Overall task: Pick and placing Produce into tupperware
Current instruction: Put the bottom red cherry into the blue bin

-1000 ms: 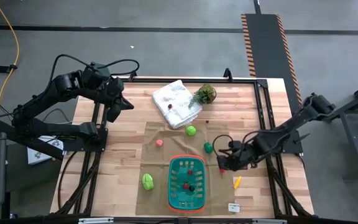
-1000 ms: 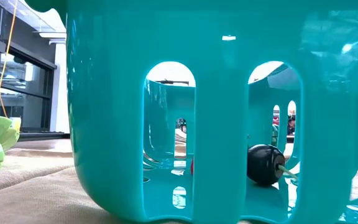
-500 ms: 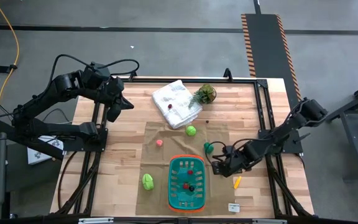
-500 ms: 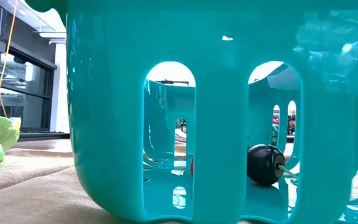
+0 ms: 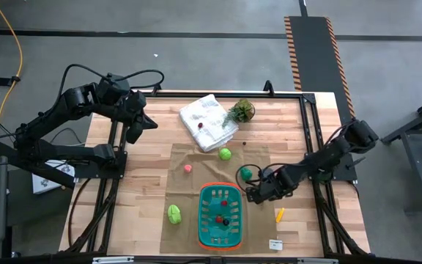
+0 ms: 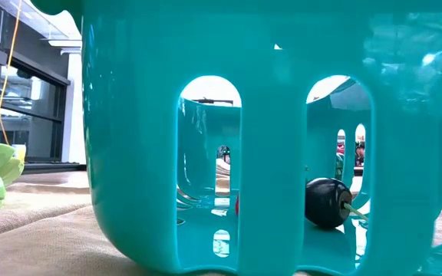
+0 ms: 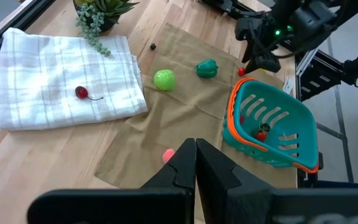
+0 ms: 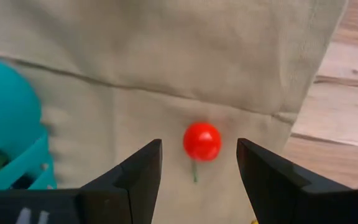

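Cherry (image 8: pixel 202 141), red, is seen on the tan cloth (image 8: pixel 166 56), centred between the spread jaws of the right gripper (image 8: pixel 199 163), untouched.

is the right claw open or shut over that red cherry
Open: the right claw has its two fingers spread either side of the red cherry, with cloth visible between.

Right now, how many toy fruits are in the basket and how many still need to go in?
Done: a few small pieces, red ones and a dark one, lie in the teal basket. In hand: nothing yet; the right gripper is open over a small red cherry on the tan cloth. Left: that cherry, the dark green piece, light green ball, pink piece, leafy green piece and yellow piece. The left gripper waits shut.
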Available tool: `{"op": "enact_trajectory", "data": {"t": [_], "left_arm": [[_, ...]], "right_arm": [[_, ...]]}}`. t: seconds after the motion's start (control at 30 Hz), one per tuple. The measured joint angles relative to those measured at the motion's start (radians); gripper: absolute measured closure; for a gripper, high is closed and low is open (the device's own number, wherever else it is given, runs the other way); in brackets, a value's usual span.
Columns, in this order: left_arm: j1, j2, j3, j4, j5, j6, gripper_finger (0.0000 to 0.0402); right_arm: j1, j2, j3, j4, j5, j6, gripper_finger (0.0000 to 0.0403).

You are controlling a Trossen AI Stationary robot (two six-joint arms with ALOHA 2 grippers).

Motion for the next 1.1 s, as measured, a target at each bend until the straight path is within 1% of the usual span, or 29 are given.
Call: {"op": "enact_trajectory", "data": {"t": [0.4, 0.63, 1.1], "left_arm": [[0.0, 0.0, 0.0, -0.026, -0.005, 0.0, 0.0401], [0.0, 0.0, 0.0, -0.026, -0.005, 0.006, 0.0401], [0.0, 0.0, 0.0, -0.025, -0.008, 0.019, 0.0401]], "right_arm": [[-0.001, 0.058, 0.0, 0.05, -0.038, -0.005, 0.0204], [-0.001, 0.059, 0.0, 0.046, -0.025, 0.009, 0.0204], [-0.012, 0.059, 0.0, 0.03, -0.043, 0.031, 0.0204]]}}
